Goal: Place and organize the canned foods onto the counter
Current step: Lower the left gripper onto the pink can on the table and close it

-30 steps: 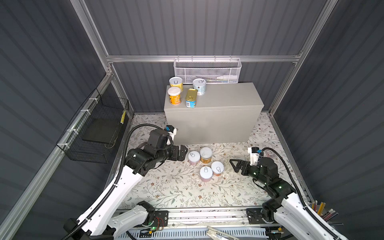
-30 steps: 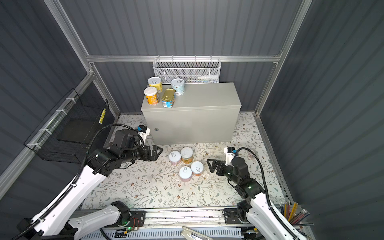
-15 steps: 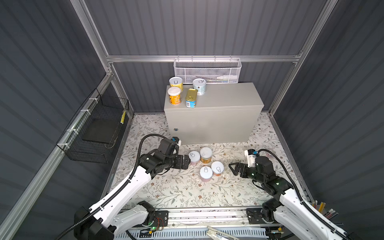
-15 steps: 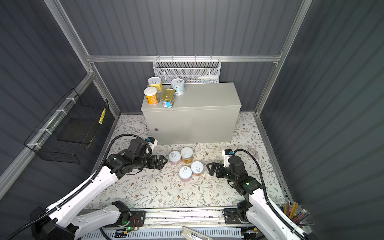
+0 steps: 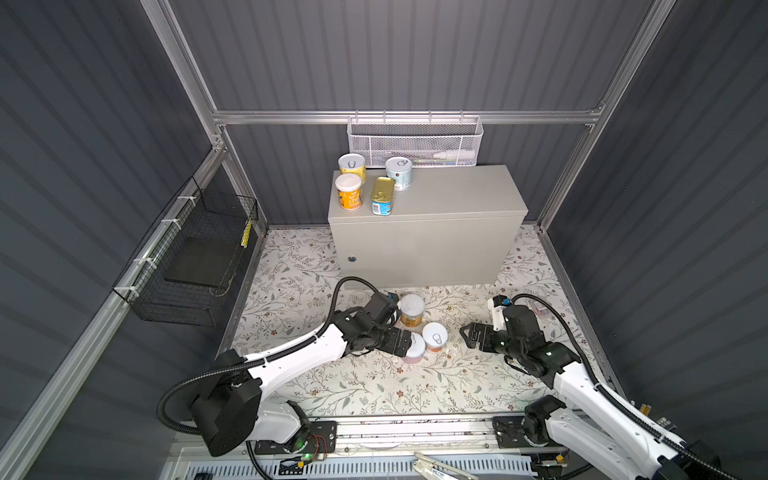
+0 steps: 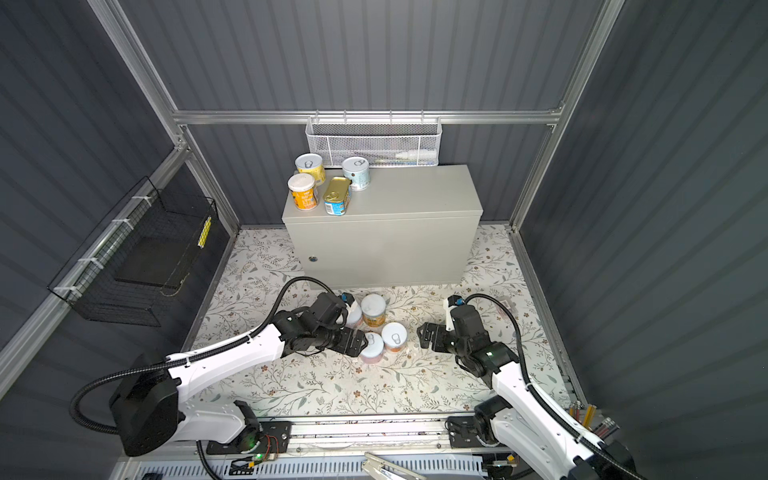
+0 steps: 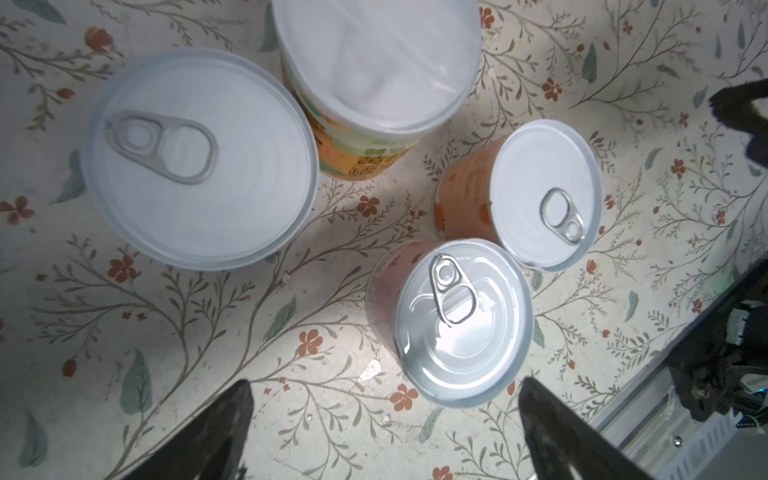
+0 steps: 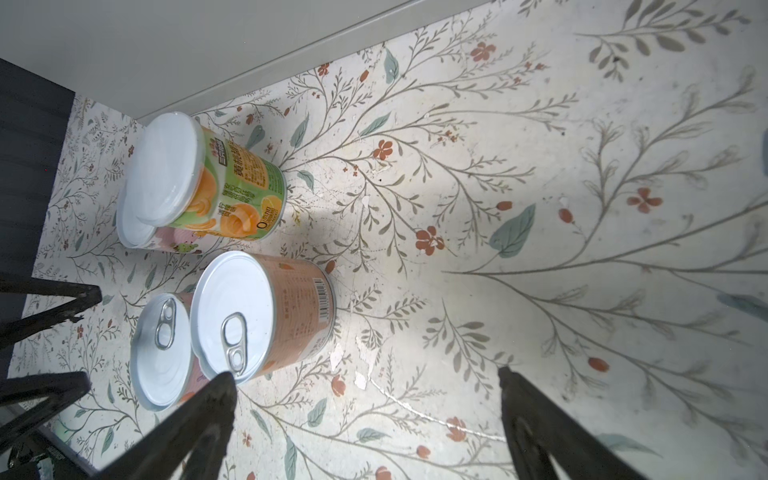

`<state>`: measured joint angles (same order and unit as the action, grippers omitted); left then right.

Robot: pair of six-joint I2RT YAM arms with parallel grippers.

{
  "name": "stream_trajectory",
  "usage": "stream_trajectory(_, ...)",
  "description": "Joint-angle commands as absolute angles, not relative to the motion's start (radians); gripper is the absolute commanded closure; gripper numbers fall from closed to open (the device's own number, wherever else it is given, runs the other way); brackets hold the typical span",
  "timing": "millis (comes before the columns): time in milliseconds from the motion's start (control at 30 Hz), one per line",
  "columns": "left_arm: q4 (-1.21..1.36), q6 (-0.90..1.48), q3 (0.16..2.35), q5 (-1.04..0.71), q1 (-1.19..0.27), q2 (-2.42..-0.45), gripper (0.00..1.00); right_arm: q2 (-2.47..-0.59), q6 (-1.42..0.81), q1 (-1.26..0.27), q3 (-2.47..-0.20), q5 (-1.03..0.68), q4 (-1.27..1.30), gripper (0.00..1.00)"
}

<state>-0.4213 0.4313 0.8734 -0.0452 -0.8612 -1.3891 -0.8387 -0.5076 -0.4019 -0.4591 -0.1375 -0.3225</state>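
The grey counter (image 5: 449,195) carries several canned foods at its left end: a yellow can (image 5: 352,165), an orange can (image 5: 348,195), a gold tin (image 5: 382,195) and a blue can (image 5: 399,172). On the floral floor stand a tall orange-green can (image 5: 412,309), an orange can (image 5: 434,336), a pink can (image 5: 415,351) and another pink can (image 6: 354,316) half hidden by the left arm. My left gripper (image 5: 406,341) is open, low beside the pink can (image 7: 463,322), which lies just beyond its fingertips. My right gripper (image 5: 467,334) is open and empty, right of the orange can (image 8: 266,311).
A white mesh basket (image 5: 415,141) hangs on the back wall above the counter. A black wire basket (image 5: 191,257) hangs on the left wall. The metal base rail (image 5: 374,424) runs along the front. Pencils (image 6: 590,415) stick up at the front right.
My left gripper has come down and to the right, from in front of the counter to the cans on the floor. The right gripper has shifted slightly towards the cans.
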Motion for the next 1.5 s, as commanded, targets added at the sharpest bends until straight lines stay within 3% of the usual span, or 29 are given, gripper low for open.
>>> stream_trajectory(0, -0.389, 0.439, 0.911, -0.038, -0.880, -1.417, 0.00, -0.836, -0.482, -0.406, -0.490, -0.132, -0.356, 0.01)
stream_trajectory(467, -0.377, 0.354, 1.024, -0.097, -0.901, -1.600, 0.00, -0.649, -0.472, -0.405, -0.469, -0.020, -0.380, 0.01)
stream_trajectory(1000, -0.453, 0.308, 1.054, -0.007, -0.921, -1.711, 0.01, -0.663, -0.469, -0.405, -0.468, 0.055, -0.423, 0.01)
stream_trajectory(1100, -0.455, 0.283, 1.078, -0.017, -0.922, -1.746, 0.07, -0.663, -0.470, -0.405, -0.460, 0.046, -0.402, 0.01)
stream_trajectory(1233, -0.462, 0.267, 1.102, -0.020, -0.922, -1.767, 0.23, -0.655, -0.476, -0.405, -0.442, 0.027, -0.393, 0.01)
stream_trajectory(1467, -0.460, 0.267, 1.098, -0.011, -0.922, -1.751, 0.31, -0.613, -0.493, -0.405, -0.393, 0.000, -0.299, 0.01)
